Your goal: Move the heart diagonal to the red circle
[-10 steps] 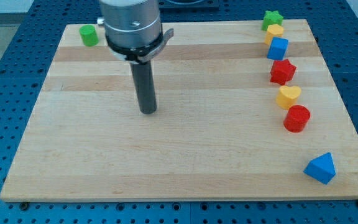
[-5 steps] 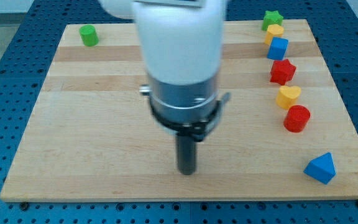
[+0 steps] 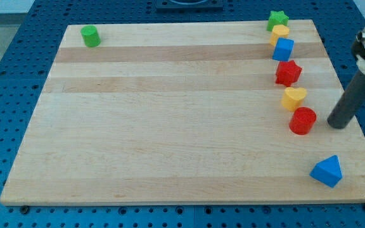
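Your yellow heart-shaped block (image 3: 293, 98) sits near the view's right edge of the light wooden board (image 3: 170, 126), just above the red round cylinder block (image 3: 303, 120) and slightly to its left; the two look to be touching or all but touching, and you cannot tell which from this view. Taking the red cylinder as your landmark, the dark rod's lower end, my tip (image 3: 338, 125), rests on the board just to the cylinder's right, apart from it by a small gap and touching no block. The rod is a plain straight stick with nothing to spread or pinch, and it holds nothing.

Above the red cylinder, beyond the heart, you see a red star-shaped block (image 3: 288, 73), then a blue cube-like block (image 3: 283, 49), then a second yellow block (image 3: 280, 31) whose shape is hard to make out, then a green star-shaped block (image 3: 277, 19) at the board's top corner. Below the cylinder and to its right lies a blue triangular block (image 3: 327, 171). Far to the cylinder's upper left, in the opposite top corner, stands a green cylinder block (image 3: 90, 36).
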`<act>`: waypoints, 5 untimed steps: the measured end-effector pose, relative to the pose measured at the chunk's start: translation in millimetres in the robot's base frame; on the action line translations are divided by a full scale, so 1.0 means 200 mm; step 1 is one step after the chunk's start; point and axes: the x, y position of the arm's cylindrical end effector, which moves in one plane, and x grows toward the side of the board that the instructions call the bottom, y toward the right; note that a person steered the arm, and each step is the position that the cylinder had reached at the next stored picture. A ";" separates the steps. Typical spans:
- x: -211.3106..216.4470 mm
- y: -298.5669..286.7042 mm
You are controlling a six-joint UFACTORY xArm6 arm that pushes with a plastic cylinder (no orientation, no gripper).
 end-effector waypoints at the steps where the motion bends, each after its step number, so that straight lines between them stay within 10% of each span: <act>1: -0.14 -0.19; 5: -0.69 -1.08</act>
